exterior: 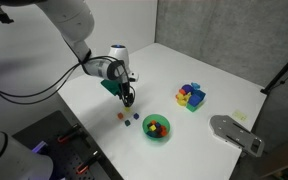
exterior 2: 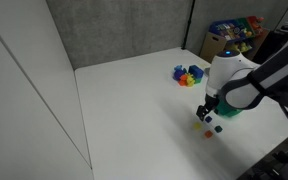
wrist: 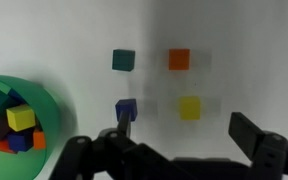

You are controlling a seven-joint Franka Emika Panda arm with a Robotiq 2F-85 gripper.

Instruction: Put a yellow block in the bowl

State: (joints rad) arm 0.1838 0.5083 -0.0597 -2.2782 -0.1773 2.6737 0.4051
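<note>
Jaws spread wide and empty on the black robot gripper (wrist: 187, 132), hanging just over the white table top (wrist: 244, 40). Right between the fingers (wrist: 124, 138), a bit ahead: the small yellow cube block (wrist: 190, 108), flat on the table, not yet picked up.

Just beside it, close to one finger: a small dark blue cube block (wrist: 126, 108). Trouble spot right here. Could bump the blue one on the way down, or pinch it too, with that finger so near. Could also shove the yellow one away or tip it if closing off to one side. Better to come straight down with the yellow one in the middle.

A little farther: a small teal cube block (wrist: 123, 60) and a small orange cube block (wrist: 179, 59), side by side, apart from the yellow one. Not in the way of the grab.

Off to the side, near: the round green plastic bowl (wrist: 56, 100), already holding a few small blocks (wrist: 14, 125). Only the blue one between the yellow block and the bowl. Could drop the block if held by a corner, or knock the rim if carried too low.

Far off, well apart: a heap of bright toy blocks (exterior: 191, 96) and a flat grey thing (exterior: 234, 132). No trouble from those.
</note>
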